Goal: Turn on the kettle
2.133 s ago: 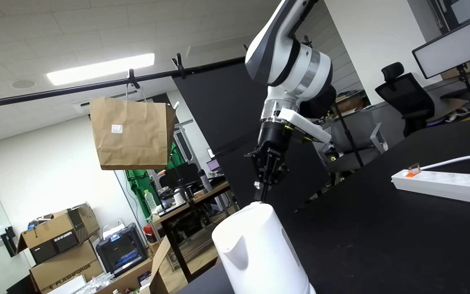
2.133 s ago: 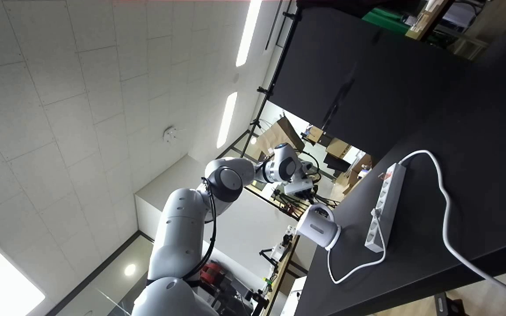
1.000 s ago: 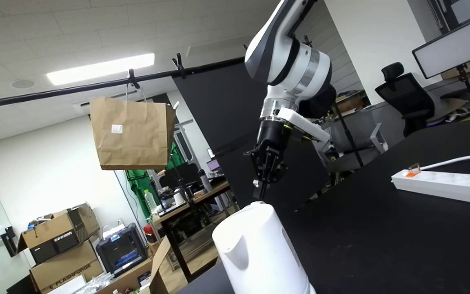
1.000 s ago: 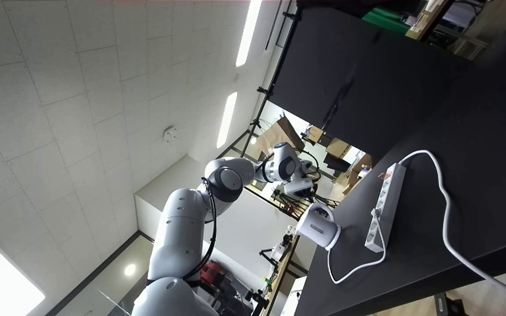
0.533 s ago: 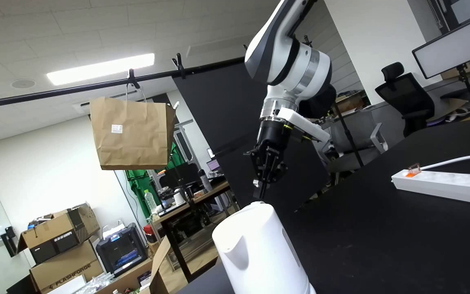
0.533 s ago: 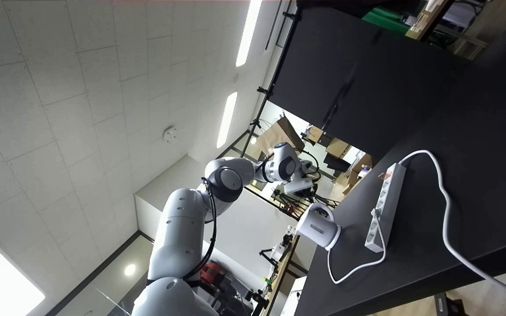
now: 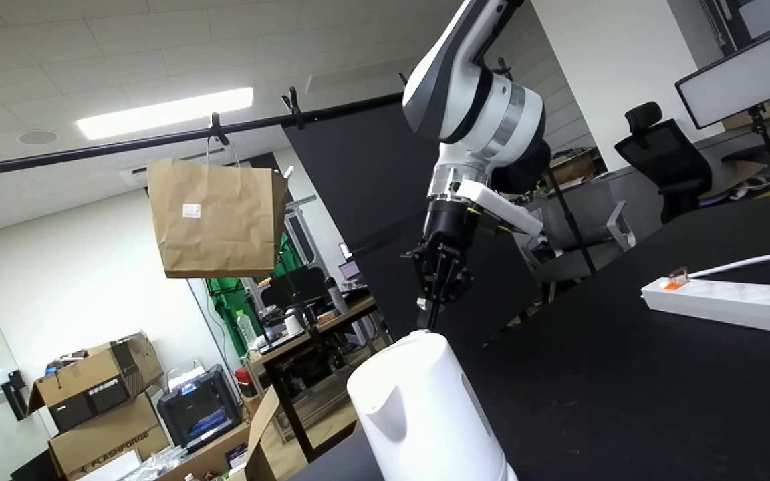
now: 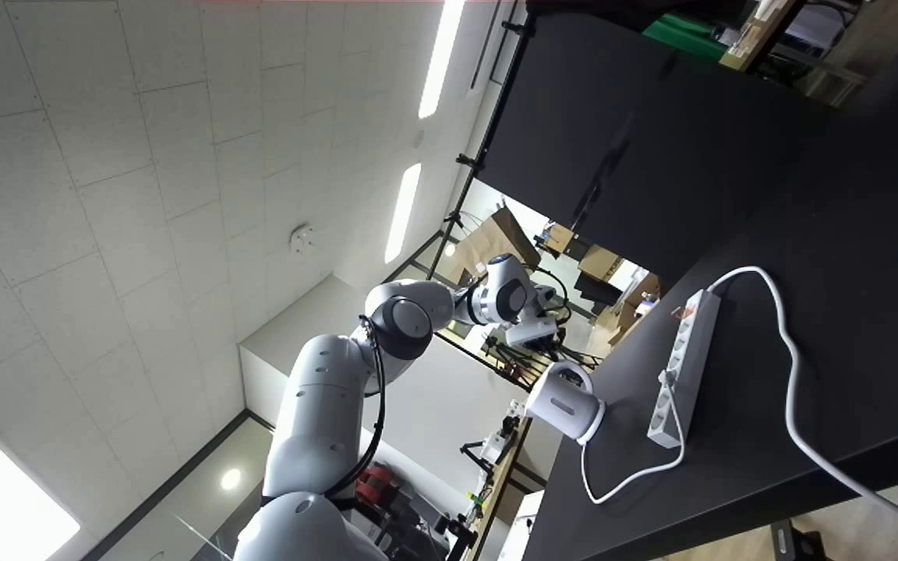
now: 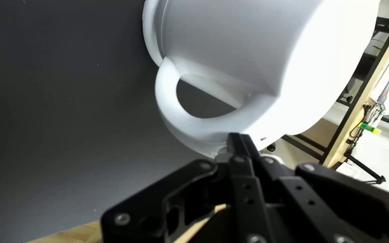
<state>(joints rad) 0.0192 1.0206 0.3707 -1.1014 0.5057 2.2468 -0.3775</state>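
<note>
In an exterior view, a brown paper bag (image 7: 214,220) hangs from a pole (image 7: 124,144), with a ceiling light (image 7: 164,113) above it and a black sheet (image 7: 358,174) to its right. Below the bag stand a 3D printer (image 7: 199,404) and, further left, cardboard boxes (image 7: 69,384). Well to the bag's right are an office chair (image 7: 669,157), a monitor (image 7: 746,77) and a white power strip (image 7: 726,308) on a black table (image 7: 592,387).

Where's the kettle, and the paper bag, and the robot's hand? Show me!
Kettle (image 7: 428,409): in an exterior view, on the white side of its body.
Bag (image 7: 218,228): in an exterior view, on its brown front.
Hand (image 9: 241,138): in the wrist view, at its very tip, where it closes.
</note>
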